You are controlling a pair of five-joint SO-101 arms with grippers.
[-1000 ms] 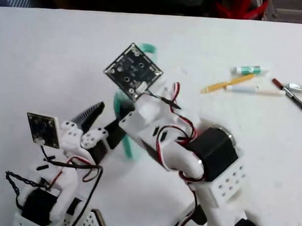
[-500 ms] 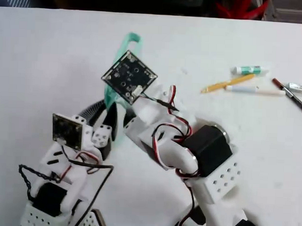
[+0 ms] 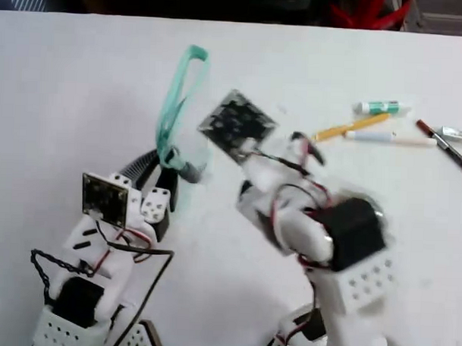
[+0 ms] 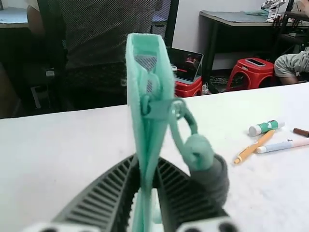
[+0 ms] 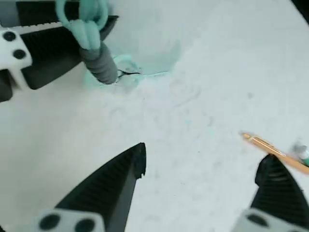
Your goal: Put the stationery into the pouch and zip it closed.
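While my left gripper (image 3: 164,172) clamps the green pouch (image 4: 147,96) upright at near left, my right gripper (image 5: 203,160) hangs wide open and empty beside it, and the stationery (image 3: 348,128) lies loose at far right on the table (image 3: 82,77), so I judge that 2 steps, filling and zipping, remain.

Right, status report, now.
Left end effector shut on pouch, held on edge. Right end effector open over table, between pouch and pencil. Pencil, glue stick lie on table.

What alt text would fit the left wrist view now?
The left gripper clamps a green pouch standing edge-on, its zip pull hanging at one side. Farther off on the white table lie a glue stick, a pencil and a pen.
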